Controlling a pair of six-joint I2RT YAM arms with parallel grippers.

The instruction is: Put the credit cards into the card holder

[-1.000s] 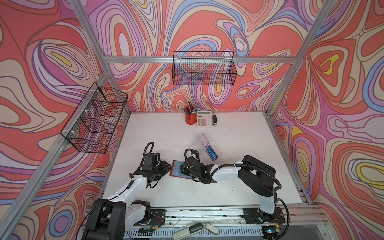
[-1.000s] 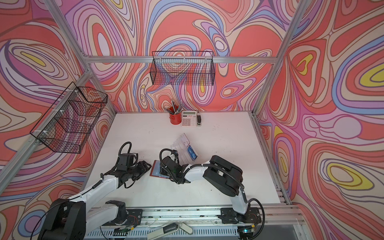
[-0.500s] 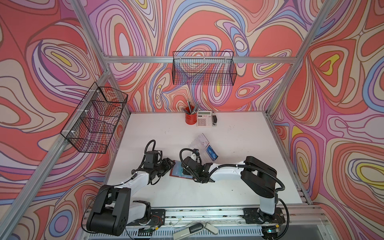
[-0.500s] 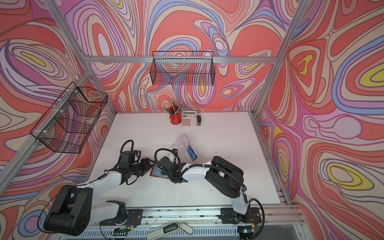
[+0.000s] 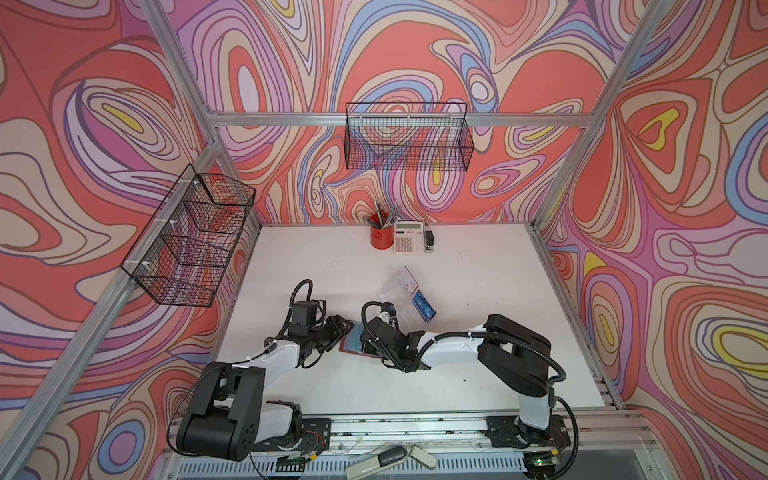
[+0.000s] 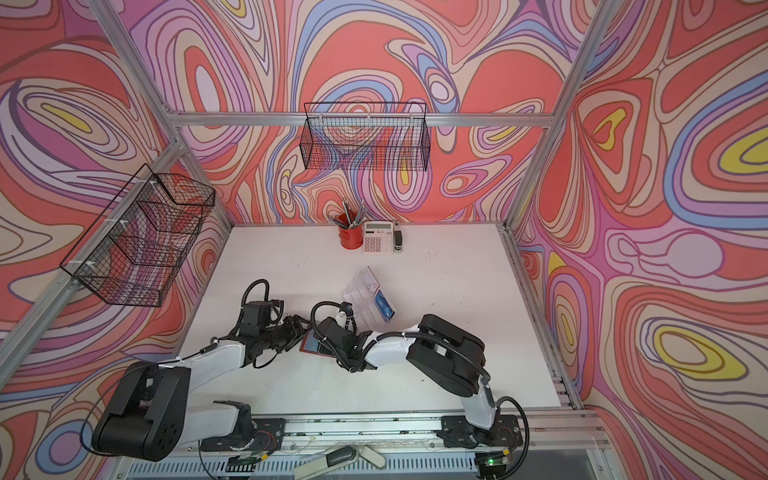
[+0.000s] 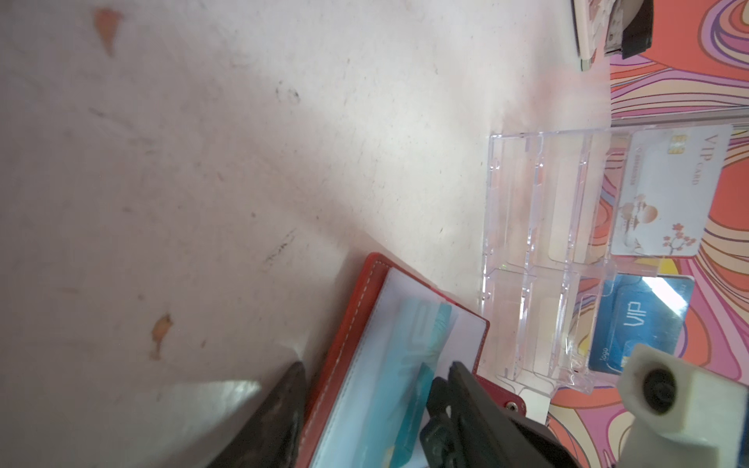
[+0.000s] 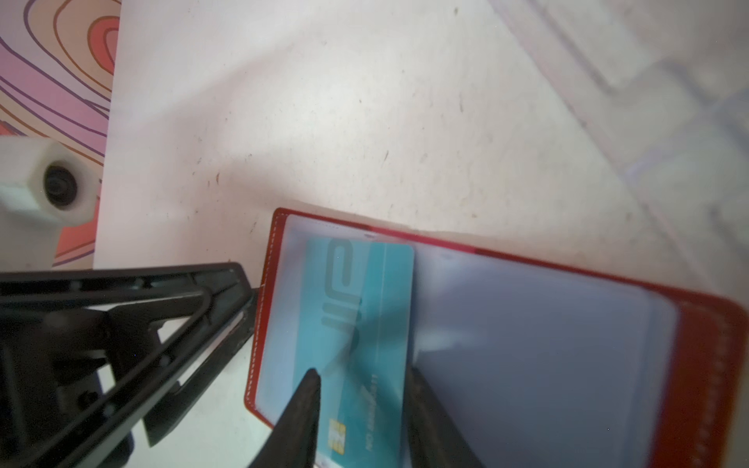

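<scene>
Both left fingers [image 7: 279, 409] and right fingers [image 8: 304, 409] stand open at the red wallet [image 8: 709, 364], card holder [image 5: 395, 291] at one o'clock

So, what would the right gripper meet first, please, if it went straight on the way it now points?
Most likely the teal card in the red wallet: the right gripper angles down at it, with its open fingers over the card. Whether they already touch is unclear.

Twin overhead views, close wrist views, shared table [image 7: 202, 162]
</scene>
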